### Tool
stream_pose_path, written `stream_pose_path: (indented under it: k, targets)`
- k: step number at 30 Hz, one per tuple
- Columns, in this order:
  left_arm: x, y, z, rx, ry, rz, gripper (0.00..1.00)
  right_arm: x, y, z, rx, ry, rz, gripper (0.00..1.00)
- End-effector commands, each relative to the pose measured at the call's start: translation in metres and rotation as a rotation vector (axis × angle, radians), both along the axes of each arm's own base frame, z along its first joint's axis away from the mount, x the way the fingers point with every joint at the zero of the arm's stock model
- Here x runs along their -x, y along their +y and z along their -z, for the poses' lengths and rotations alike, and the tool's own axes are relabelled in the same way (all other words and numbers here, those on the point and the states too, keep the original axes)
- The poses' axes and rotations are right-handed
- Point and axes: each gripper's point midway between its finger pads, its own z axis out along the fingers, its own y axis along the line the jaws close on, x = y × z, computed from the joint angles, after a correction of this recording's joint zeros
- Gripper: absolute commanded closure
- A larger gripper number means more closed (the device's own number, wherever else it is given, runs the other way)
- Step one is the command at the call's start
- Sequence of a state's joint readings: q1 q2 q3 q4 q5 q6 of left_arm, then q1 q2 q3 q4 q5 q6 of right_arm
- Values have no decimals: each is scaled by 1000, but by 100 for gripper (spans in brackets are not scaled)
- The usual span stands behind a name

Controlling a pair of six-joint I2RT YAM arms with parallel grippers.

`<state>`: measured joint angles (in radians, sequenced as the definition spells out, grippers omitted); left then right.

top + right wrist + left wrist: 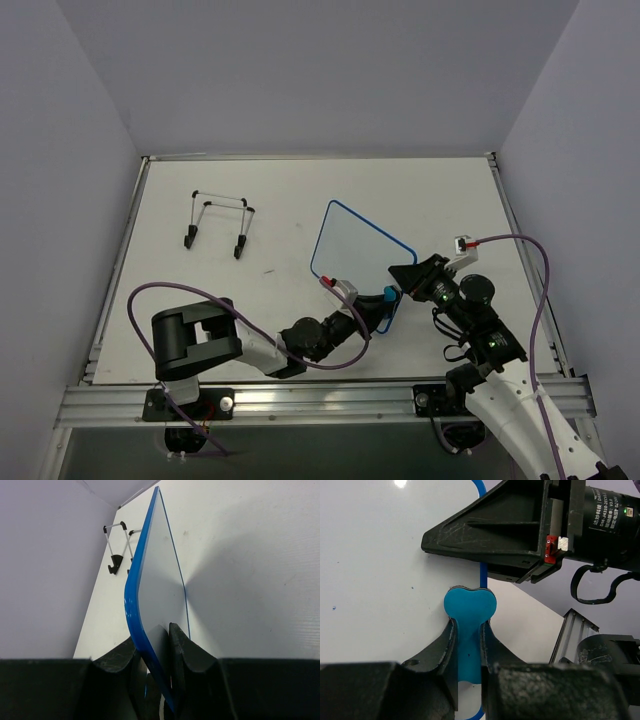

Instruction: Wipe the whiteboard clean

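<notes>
Two grippers, both clamped. Right gripper (404, 276) pinches the board (358, 243) by its near right corner, one finger on each face, blue rim running between them in the right wrist view (158, 639). The board (161, 575) is lifted and tilted, its face still showing broadly from above, over the right-centre of the table (430, 195). Whether its far edge touches the table I can't tell.

Left gripper (377, 307) is closed on the eraser (386, 295), a blue bone-shaped piece. In the left wrist view the fingers (442, 647) grip its narrow waist and its rounded head (470, 605) pokes out past the tips. That head sits at the board's (380, 580) right edge, overlapping the blue rim. Contact looks likely, can't confirm. One right gripper finger (490, 532) shows just above the eraser, close but apart.

Board face reads almost all white, only a few tiny blue specks on the left side.

Wire stand (220, 222) sits on the far left of the table, well apart from the board and both grippers. It also shows behind the board from the right wrist (119, 550).
</notes>
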<state>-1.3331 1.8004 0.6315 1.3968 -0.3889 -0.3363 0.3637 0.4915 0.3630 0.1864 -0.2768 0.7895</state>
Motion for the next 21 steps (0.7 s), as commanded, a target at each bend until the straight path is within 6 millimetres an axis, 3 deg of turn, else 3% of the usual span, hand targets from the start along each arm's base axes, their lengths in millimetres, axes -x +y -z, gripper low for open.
stream_pose_path:
  k: [1,9,21]
  targets:
    - [24,-13,-22,109,-23,102,98,30,34,-85,-231,-162,-204,100]
    - [-1,18,1,23,-11,-40,98,31,32,-88,-230,-167,-197,100]
    - [-18,30,33,-40,16,-106,98,31,33,-91,-237,-170,-200,100]
